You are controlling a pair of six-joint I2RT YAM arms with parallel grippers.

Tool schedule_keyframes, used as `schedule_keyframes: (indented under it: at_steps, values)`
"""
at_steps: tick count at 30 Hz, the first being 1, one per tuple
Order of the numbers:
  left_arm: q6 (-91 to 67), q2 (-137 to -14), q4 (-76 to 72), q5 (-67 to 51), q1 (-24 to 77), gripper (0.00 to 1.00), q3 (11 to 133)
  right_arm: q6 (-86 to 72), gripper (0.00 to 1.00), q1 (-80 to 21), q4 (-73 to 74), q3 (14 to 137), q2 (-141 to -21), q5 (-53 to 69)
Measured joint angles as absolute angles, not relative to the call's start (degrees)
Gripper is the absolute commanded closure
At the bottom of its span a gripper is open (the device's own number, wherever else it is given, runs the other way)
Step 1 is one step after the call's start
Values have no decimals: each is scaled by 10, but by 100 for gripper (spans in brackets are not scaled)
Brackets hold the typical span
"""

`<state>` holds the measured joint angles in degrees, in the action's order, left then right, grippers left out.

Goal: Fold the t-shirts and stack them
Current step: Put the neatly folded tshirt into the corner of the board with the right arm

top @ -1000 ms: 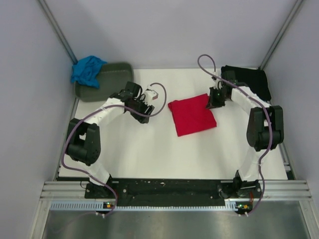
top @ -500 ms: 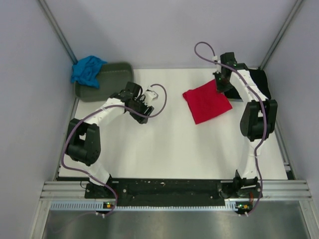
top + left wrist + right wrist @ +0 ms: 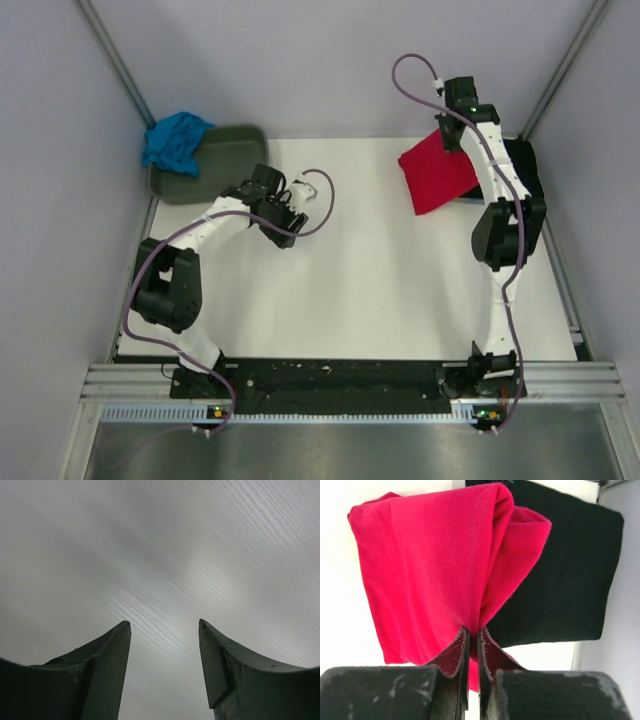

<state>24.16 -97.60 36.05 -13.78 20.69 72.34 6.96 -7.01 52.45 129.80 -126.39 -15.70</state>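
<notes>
Pinching red t-shirt [image 3: 420,565] at fold, right tool [image 3: 474,635] clamped on it, upper right of frame; black t-shirt [image 3: 565,580] lying alongside. Left tool [image 3: 165,625], jaws apart, over counter [image 3: 370,290], centre-left. Turquoise t-shirt [image 3: 175,140] bunched on tub [image 3: 225,160], upper left.

1. At the far right of the white table [image 3: 350,290], the right gripper [image 3: 449,138] pinches the folded red t-shirt [image 3: 437,172], which hangs below it.
2. The black t-shirt [image 3: 527,165] lies beside it, partly hidden by the arm.
3. The turquoise t-shirt [image 3: 175,140] drapes over the grey-green tub [image 3: 220,160].
4. The left gripper [image 3: 280,215] hovers near the tub.
</notes>
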Motion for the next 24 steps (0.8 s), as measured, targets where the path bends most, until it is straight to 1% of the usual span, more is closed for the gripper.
schedule_keyframes:
  at_steps: [6, 11, 24]
  values:
    - [242, -976, 360, -136, 206, 39, 723, 97, 100, -70, 532, 1358, -1300, -200]
    - [242, -976, 360, -136, 206, 39, 723, 123, 100, -69, 533, 1390, -1307, -222]
    - [242, -976, 360, -133, 205, 39, 723, 160, 100, -61, 527, 1399, -1303, -249]
